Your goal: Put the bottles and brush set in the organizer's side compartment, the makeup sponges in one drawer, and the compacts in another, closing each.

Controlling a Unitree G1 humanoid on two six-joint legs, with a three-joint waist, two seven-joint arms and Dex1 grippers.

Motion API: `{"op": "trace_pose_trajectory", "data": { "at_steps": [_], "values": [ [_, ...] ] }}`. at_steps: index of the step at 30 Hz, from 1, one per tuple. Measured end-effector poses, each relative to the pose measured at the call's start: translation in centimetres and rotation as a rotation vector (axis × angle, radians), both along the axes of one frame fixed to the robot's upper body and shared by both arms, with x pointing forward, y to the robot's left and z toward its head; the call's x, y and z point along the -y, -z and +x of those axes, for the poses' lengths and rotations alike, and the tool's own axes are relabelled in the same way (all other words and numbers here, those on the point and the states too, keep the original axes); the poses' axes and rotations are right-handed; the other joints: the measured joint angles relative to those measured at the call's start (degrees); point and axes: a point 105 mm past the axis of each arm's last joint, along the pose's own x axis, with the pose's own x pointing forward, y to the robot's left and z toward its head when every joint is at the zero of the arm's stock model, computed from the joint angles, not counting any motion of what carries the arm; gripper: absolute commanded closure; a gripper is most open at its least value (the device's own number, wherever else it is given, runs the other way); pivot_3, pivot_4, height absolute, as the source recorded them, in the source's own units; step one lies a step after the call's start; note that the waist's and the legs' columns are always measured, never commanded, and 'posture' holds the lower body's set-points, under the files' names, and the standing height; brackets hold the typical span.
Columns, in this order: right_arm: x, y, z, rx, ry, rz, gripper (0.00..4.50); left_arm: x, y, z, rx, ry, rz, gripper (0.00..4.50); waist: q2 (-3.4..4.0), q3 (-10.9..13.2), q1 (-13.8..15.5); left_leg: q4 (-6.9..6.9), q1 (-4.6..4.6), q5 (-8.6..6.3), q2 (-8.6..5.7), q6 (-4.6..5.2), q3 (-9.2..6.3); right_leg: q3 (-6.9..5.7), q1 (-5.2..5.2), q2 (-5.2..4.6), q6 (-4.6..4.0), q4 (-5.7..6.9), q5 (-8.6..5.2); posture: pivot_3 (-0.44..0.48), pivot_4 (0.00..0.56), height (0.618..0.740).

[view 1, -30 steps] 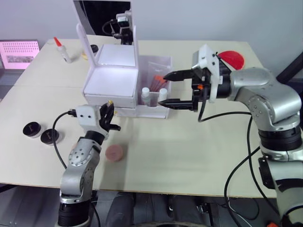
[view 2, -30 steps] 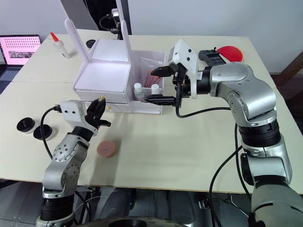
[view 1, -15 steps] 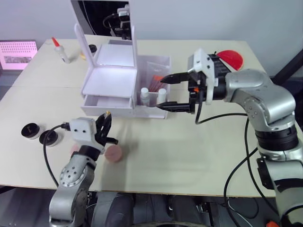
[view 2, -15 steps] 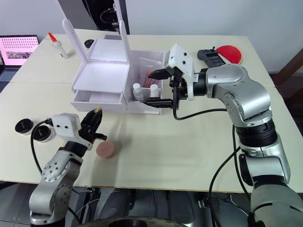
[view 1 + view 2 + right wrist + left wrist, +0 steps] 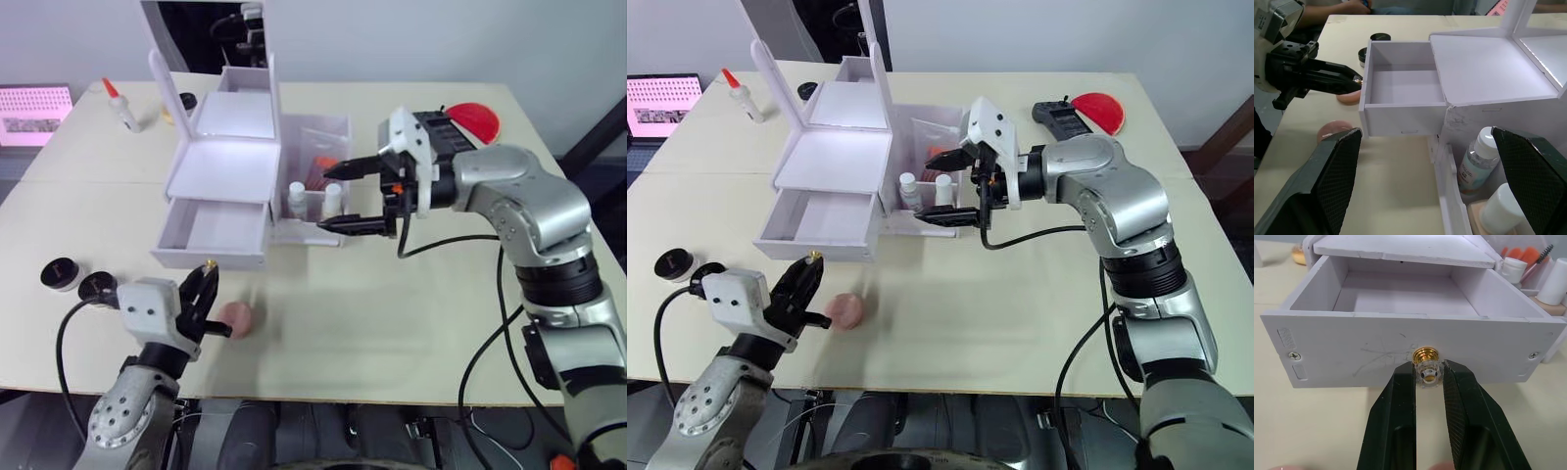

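- The left hand (image 5: 1428,382) is pinched shut on the small brass-and-clear drawer knob (image 5: 1426,366) of the white open drawer (image 5: 217,231), which runs straight ahead of it and is empty.
- Just beside that hand on the beige desk (image 5: 411,304) lies a pink round makeup sponge (image 5: 238,317); a second one is half hidden behind the fingers.
- Two black round compacts (image 5: 61,273) sit farther out.
- The right hand (image 5: 341,197) hovers wide open, holding nothing, by the side compartment with the white bottles (image 5: 297,197).
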Motion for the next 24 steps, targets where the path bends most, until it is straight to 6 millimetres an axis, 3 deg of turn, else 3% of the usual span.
{"op": "trace_pose_trajectory", "data": {
  "at_steps": [3,11,12,14,18,21,24],
  "values": [
    [-0.2,0.0,0.2,-0.001,-0.002,0.004,0.0,-0.1,0.1,0.0,-0.007,-0.001,0.002,4.23,0.0,0.0,0.0,-0.01,0.0,-0.01,0.01,0.01,0.03,0.02,-0.02,0.01,0.0,0.0,0.0,0.0,0.15,0.74],
    [-0.2,0.0,0.4,-0.013,-0.009,0.01,0.0,-0.4,-0.9,-1.3,0.002,0.011,-0.013,0.33,0.0,0.0,0.0,-0.01,0.0,-0.02,0.03,0.01,0.19,0.15,-0.07,0.01,0.0,-0.02,0.0,0.0,0.15,0.74],
    [-0.2,0.0,0.4,-0.017,-0.01,0.01,0.0,-0.4,-1.1,-1.7,0.003,0.024,-0.017,0.03,0.0,0.0,0.0,-0.01,0.0,-0.06,0.04,-0.03,0.29,0.25,-0.1,0.0,0.02,-0.04,-0.01,0.0,0.15,0.74],
    [-0.1,-0.1,0.5,-0.027,-0.023,0.013,0.0,-0.6,-1.4,-2.9,0.004,0.056,-0.018,0.03,-0.03,0.0,-0.3,-0.01,0.0,-0.15,0.09,-0.14,0.45,0.41,-0.2,0.02,0.05,-0.03,-0.03,0.0,0.15,0.74],
    [1.7,-0.5,1.4,-0.051,-0.006,0.024,0.0,-3.4,-1.8,-6.0,-0.016,0.035,0.002,0.03,-0.05,0.0,-0.5,0.0,-0.04,-0.24,0.11,-0.2,0.64,0.55,-0.28,0.02,0.12,-0.09,-0.1,0.0,0.15,0.74],
    [2.6,-1.1,2.1,-0.04,0.001,0.061,0.0,-6.5,-2.6,-7.1,-0.002,0.007,0.054,0.03,-0.05,0.0,-0.5,0.02,-0.04,-0.24,0.13,-0.21,0.65,0.54,-0.36,0.03,0.08,-0.02,-0.08,0.0,0.15,0.74],
    [4.6,-1.5,3.1,-0.019,0.052,0.099,0.0,-10.9,-3.7,-7.3,0.018,-0.059,0.11,0.03,-0.07,0.0,-0.3,0.16,-0.04,-0.24,0.17,-0.21,0.65,0.53,-0.36,0.05,0.01,0.02,-0.03,0.0,0.15,0.74]
  ]
}}
